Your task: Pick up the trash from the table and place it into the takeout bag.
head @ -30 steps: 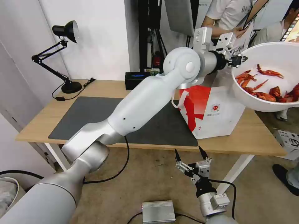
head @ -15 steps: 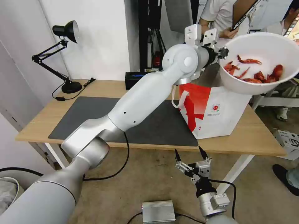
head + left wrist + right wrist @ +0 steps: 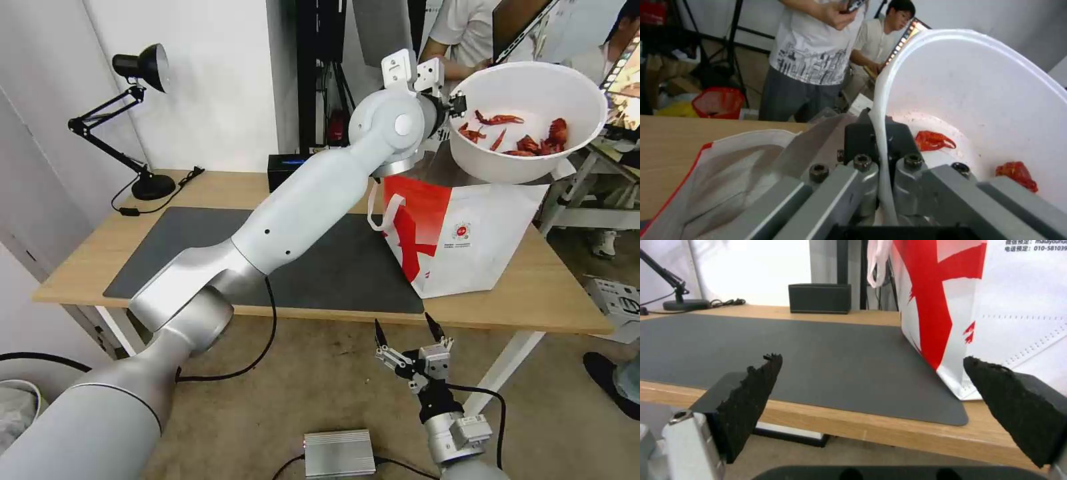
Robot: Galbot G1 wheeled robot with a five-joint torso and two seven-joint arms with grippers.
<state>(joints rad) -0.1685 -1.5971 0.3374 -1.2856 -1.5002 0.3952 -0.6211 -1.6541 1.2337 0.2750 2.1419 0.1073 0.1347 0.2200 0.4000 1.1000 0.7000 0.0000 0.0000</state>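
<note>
Head view: the left gripper (image 3: pixel 459 105) is clenched on the near-left rim of the white bowl (image 3: pixel 533 87), which hangs in the air above the open mouth of the takeout bag (image 3: pixel 460 247). The bowl tips slightly toward the camera, and its red scraps (image 3: pixel 527 137) lie on the lower inner wall. The bag stands upright on the right part of the desk (image 3: pixel 200 187), partly on the dark grey mat (image 3: pixel 193 247).

Left wrist view: the jaws pinch the thin bowl rim (image 3: pixel 880 140) edge-on, one finger inside and one outside; the foil-lined bag opening (image 3: pixel 729 173) lies below and to one side of the grasp.

Right wrist view: the right gripper (image 3: pixel 871 396) is parked low, in front of the desk's near edge, with its jaws released and spread wide, holding nothing.

Technique, as a judgement: the rim grasp is narrow, so the bowl can pivot in the jaws; slow wrist motion suits it. The bowl looks nearly as wide as the bag mouth, so it is best centred over the opening and lowered before release, or tipped far edge down. The soft bag walls may fold if the bowl catches one side. No other trash is seen on the desk.
</note>
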